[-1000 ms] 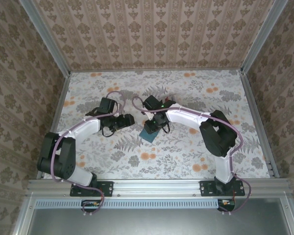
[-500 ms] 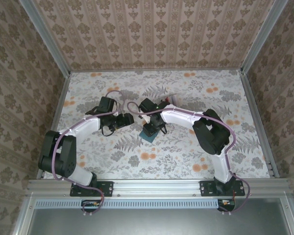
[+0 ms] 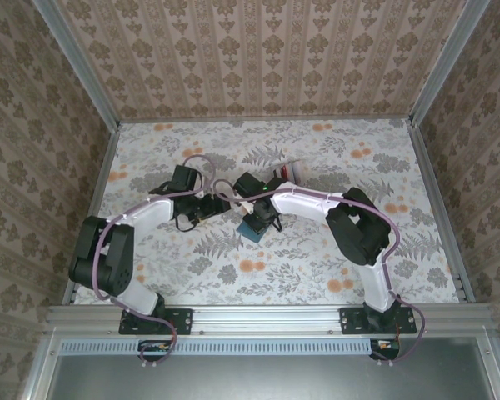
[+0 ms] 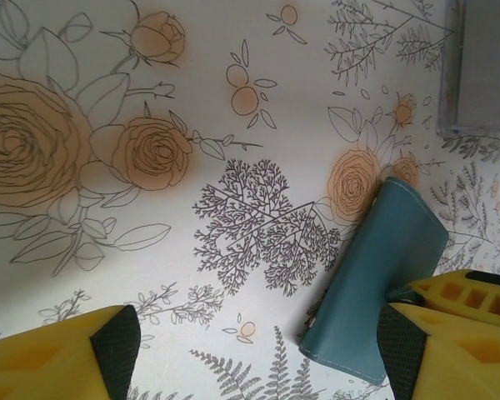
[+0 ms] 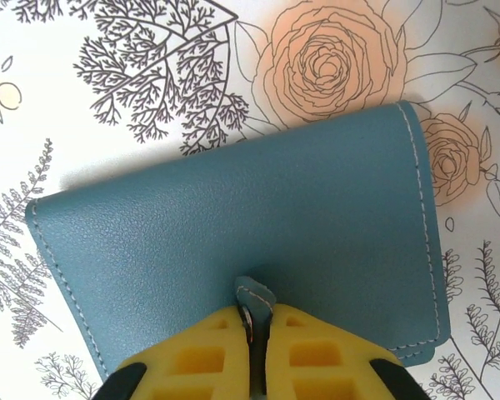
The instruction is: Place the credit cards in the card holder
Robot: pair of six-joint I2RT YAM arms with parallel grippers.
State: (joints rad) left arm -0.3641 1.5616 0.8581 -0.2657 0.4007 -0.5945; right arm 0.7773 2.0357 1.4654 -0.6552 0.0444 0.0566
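The table was covered in a pale print of grey ferns and orange roses. Three walls papered in beige damask and stripes enclosed it, with aluminium posts at the back corners and a metal rail along the near edge. The light was soft and even.

One teal card holder on the tabletop. Two robot arms: left arm, right arm. Credit cards: one small white-and-red cluster, far side, exact number unclear. One grey flat object.
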